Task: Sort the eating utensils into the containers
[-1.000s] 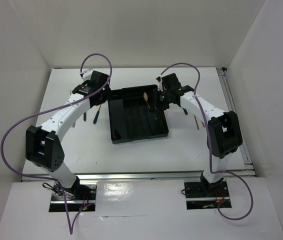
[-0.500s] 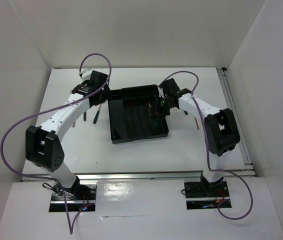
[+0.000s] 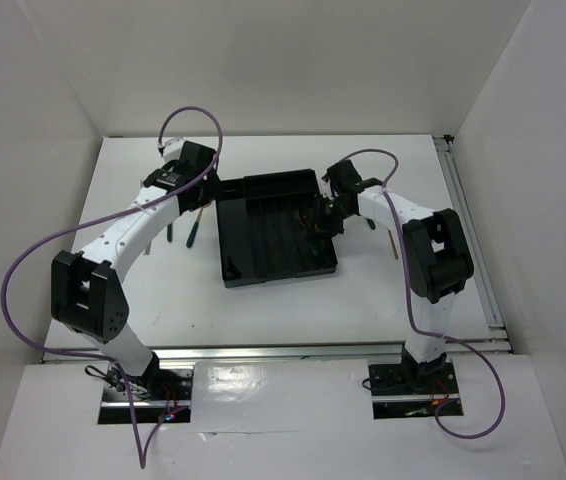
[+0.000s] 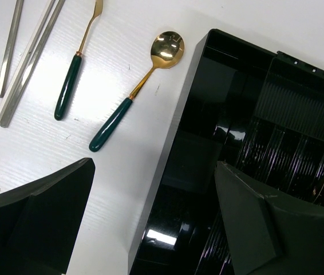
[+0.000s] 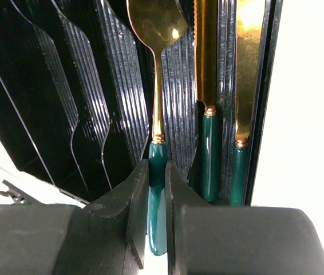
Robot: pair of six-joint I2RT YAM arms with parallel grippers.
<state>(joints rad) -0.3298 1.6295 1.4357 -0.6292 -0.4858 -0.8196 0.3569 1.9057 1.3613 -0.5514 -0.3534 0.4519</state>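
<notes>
Over the tray point(image 5: 64, 86), the right gripper point(image 5: 156, 172) is pinching a spoon point(image 5: 153, 26) by its handle; the left gripper point(image 4: 153, 172) is hovering wide open at the tray's left edge.

Gold-headed green-handled spoon point(image 5: 157, 154) over black tray point(image 5: 116, 69)
</notes>
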